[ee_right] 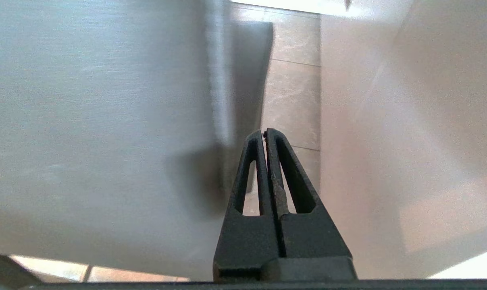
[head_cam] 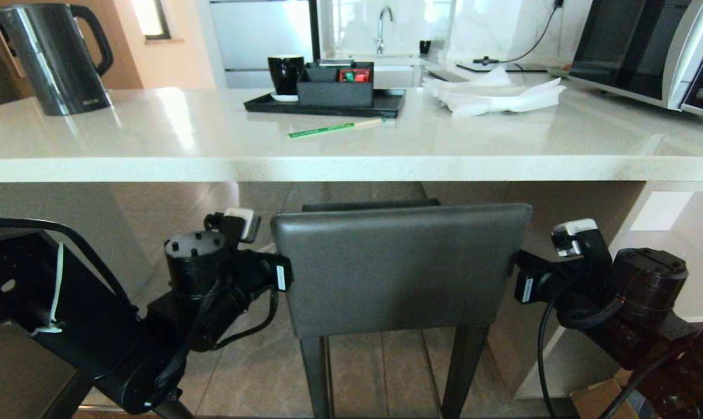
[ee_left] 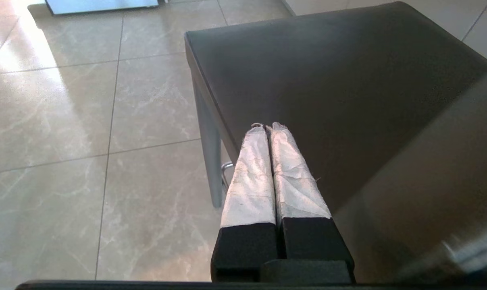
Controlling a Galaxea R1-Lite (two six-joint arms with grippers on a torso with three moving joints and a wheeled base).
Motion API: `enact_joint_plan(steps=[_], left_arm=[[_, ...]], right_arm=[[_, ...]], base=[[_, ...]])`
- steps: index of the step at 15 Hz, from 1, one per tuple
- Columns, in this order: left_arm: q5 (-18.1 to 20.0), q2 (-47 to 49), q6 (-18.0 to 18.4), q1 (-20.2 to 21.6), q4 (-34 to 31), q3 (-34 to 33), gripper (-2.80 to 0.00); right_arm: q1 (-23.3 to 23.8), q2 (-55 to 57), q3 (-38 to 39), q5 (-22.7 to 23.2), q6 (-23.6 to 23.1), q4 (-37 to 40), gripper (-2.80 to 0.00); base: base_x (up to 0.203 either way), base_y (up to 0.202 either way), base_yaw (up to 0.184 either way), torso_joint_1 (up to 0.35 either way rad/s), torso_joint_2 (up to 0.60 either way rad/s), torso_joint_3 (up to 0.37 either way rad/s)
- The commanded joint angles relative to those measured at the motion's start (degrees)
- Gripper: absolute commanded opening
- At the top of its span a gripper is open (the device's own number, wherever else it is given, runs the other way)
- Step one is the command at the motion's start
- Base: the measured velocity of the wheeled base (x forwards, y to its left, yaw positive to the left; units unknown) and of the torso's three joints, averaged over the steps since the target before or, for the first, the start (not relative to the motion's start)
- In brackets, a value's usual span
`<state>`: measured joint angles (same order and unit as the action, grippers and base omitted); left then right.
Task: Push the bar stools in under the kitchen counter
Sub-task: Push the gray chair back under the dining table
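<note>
Stool [head_cam: 401, 267] stands right at the white bench [head_cam: 340, 160], its seat partly under the top. The left claw [ee_left: 267, 128] is squeezed shut by the left edge of the grey backrest. The right claw [ee_right: 265, 133] is shut too, by the right edge. Neither holds anything.

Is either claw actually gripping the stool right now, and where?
Nothing is gripped. Both claws are shut and empty, the left claw and right claw flanking the bar stool backrest.
</note>
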<state>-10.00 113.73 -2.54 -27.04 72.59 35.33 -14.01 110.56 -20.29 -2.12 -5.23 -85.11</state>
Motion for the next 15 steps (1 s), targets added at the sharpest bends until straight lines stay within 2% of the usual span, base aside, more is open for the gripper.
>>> enact_joint_plan(steps=[1,4,10,12,15], left_arm=[[-0.1,1.0,0.0,0.0,0.4,0.7,-2.80],[-0.2,2.2,0.1,0.1,0.1,2.8,-2.80],[-0.2,2.7,0.5,0.4,-2.2,6.4,-2.80],[-0.2,0.7,0.5,0.4,-2.2,4.8,-2.80],[-0.2,-4.7,0.5,1.9,-2.2,-1.4,-2.80]], right_arm=[[-0.9,-0.8,0.1,0.0,0.0,-0.5,-2.80],[-4.3,-2.3,3.5,-0.3,0.0,-0.5,-2.80],[-6.2,-2.5,4.4,-0.4,0.1,-0.6,-2.80],[-5.2,-2.2,3.9,-0.5,0.4,-0.6,-2.80],[0.1,-2.0,3.1,-0.2,0.5,-0.6,-2.80]], base=[[0.000,0.000,0.000,0.000,0.00,0.000],[0.000,0.000,0.000,0.000,0.00,0.000],[0.000,0.000,0.000,0.000,0.00,0.000],[0.000,0.000,0.000,0.000,0.00,0.000],[0.000,0.000,0.000,0.000,0.00,0.000]])
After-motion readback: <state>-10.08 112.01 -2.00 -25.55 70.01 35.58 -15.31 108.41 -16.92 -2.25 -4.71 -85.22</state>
